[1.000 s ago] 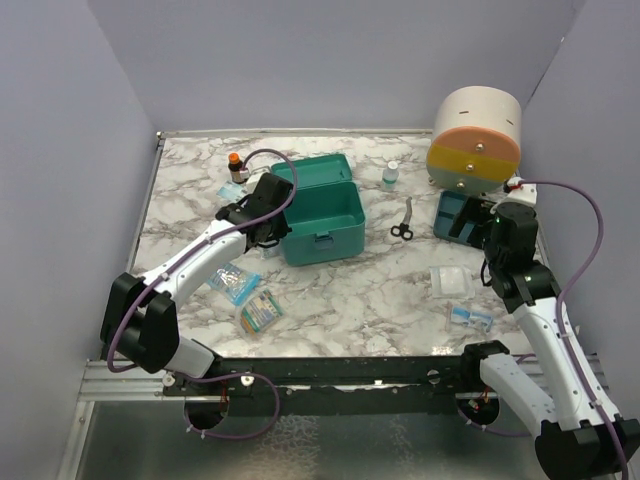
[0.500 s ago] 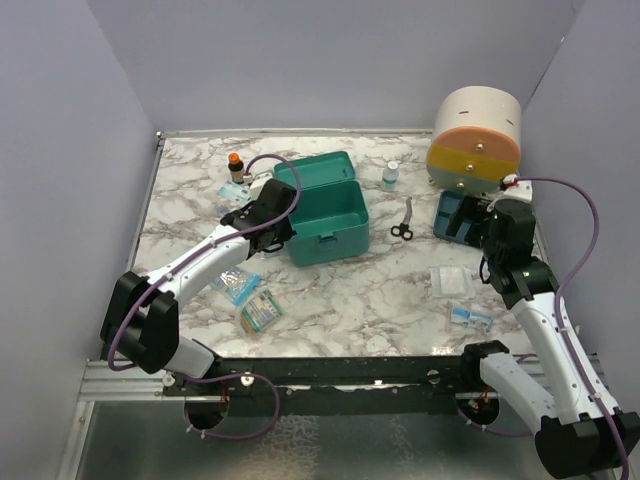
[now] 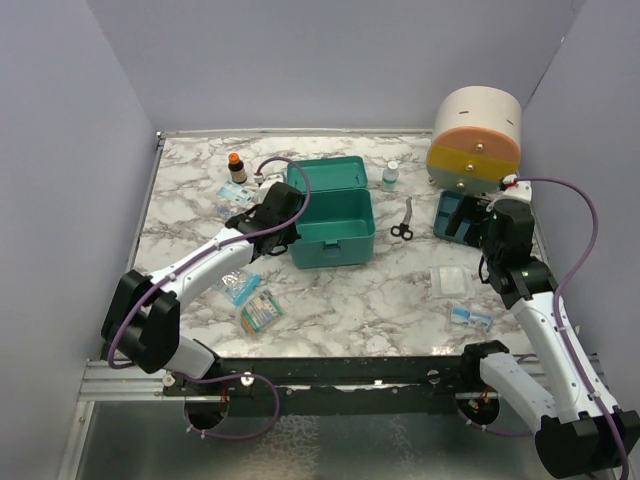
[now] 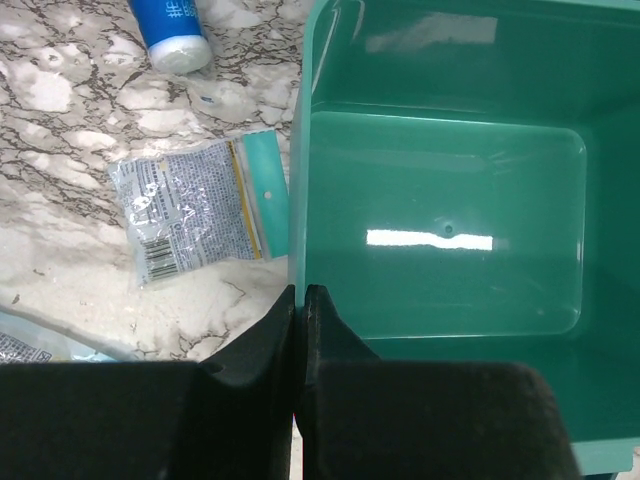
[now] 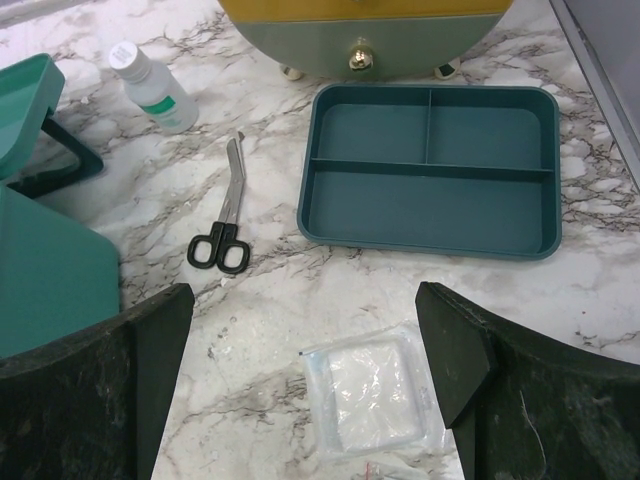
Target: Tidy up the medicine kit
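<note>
The medicine kit is a teal box standing in the middle of the table with its lid open behind it and nothing inside. My left gripper is shut on the kit's left wall, one finger inside and one outside. Far to the right, my right gripper hovers open over the table with nothing between its fingers. It hangs well above a clear gauze packet.
Scissors, a white bottle and a flat teal tray lie before the round drawer unit. Packets lie near the front. A foil packet, a blue tube and a brown bottle sit left of the kit.
The left gripper has dragged the kit to the right and turned it squarer to the table edge. The right arm has barely moved.
</note>
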Robot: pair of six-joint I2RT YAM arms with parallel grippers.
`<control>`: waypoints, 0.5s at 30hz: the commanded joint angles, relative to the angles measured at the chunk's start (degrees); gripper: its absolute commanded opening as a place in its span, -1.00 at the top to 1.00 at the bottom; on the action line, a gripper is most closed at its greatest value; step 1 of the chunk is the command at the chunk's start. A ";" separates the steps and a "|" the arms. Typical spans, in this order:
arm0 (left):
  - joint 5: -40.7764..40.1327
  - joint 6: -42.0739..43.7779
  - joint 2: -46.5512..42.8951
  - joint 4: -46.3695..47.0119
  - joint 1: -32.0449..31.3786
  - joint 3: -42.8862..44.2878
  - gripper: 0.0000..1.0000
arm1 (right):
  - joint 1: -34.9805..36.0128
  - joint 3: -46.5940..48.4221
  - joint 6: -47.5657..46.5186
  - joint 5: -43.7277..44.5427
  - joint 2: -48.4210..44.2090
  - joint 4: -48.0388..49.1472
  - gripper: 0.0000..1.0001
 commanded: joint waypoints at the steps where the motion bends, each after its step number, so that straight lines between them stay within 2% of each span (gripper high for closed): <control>1: 0.14 -0.67 1.00 4.61 -0.90 -0.32 1.00 | 0.20 -0.42 0.34 -0.66 -0.58 1.78 -0.90; 15: -0.73 -0.52 3.84 5.13 -1.81 -0.01 1.00 | 0.17 -0.30 -1.56 -0.68 -0.22 2.32 -0.91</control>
